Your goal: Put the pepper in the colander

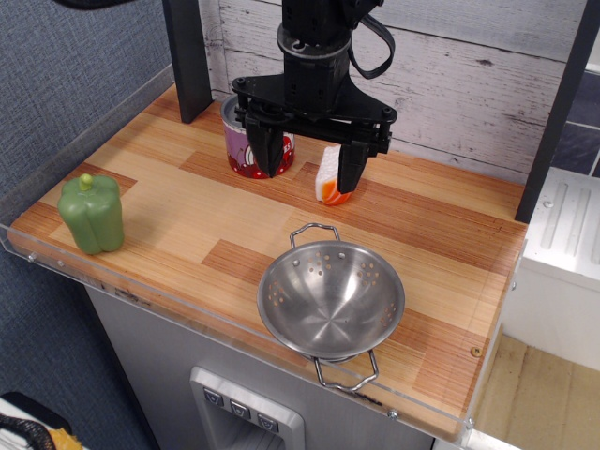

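Since nothing's been grabbed yet, I'd call this the very start: the reach for the pepper hasn't happened. Room first: grey-white plank wall at the back, blue textured panel on the left, dark posts either side. Then the surface (pixel 187 202), a striped wood counter with a clear edge strip. The gripper (pixel 312 159) hangs over the back middle, spread wide and holding nothing, well apart from the target. The colander (pixel 331 298) sits empty near the front edge. The can (pixel 246 141) and orange wedge (pixel 329 178) sit behind the gripper. The pepper (pixel 92 214) stands upright at the far left edge, so next it probably needs to swing left, drop, and close around it.
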You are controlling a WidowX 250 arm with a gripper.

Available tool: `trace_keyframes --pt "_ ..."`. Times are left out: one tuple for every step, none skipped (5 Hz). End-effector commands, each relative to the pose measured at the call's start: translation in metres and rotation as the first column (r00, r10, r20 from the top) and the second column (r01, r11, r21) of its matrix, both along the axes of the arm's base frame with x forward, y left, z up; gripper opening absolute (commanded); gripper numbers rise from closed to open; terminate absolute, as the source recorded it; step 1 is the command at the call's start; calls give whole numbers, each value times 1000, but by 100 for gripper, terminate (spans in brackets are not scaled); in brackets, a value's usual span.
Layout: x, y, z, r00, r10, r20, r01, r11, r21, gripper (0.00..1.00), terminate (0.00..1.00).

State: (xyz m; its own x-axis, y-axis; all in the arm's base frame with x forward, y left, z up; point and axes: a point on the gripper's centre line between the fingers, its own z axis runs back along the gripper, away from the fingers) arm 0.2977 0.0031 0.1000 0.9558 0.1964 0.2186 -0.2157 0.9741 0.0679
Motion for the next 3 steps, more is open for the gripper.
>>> trace_keyframes --pt "0 0 0 1000 0 0 0 1000 0 100 0" --pt "-14 23 7 995 104 5 -104 994 24 100 0" --pt "-29 59 11 986 164 -20 -164 986 24 100 0"
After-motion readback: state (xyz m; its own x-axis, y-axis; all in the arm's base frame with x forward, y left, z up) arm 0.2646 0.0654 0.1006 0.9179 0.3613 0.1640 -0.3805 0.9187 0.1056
